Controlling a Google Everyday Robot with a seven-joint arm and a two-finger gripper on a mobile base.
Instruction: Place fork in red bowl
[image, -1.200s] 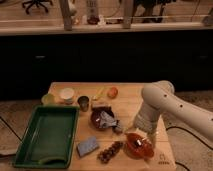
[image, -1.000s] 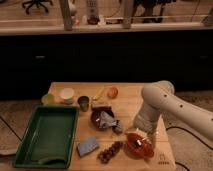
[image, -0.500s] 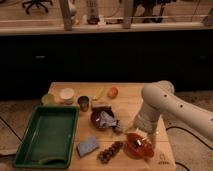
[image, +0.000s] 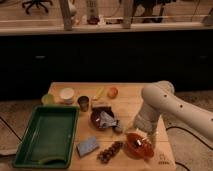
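Observation:
The red bowl (image: 136, 148), glossy orange-red and shallow, sits near the front right corner of the wooden table (image: 127, 102). A thin pale piece that looks like the fork (image: 139, 144) lies across the bowl's inside. My gripper (image: 146, 136) hangs at the end of the white arm (image: 160, 102), just above the bowl's right half and very close to the fork. I cannot tell whether it touches or holds the fork.
A darker maroon bowl (image: 101, 119) with a crumpled wrapper stands left of the red bowl. A metal cup (image: 83, 103), a white bowl (image: 66, 94), an orange (image: 112, 92), a blue sponge (image: 87, 146), grapes (image: 110, 151) and a green tray (image: 47, 135) share the table.

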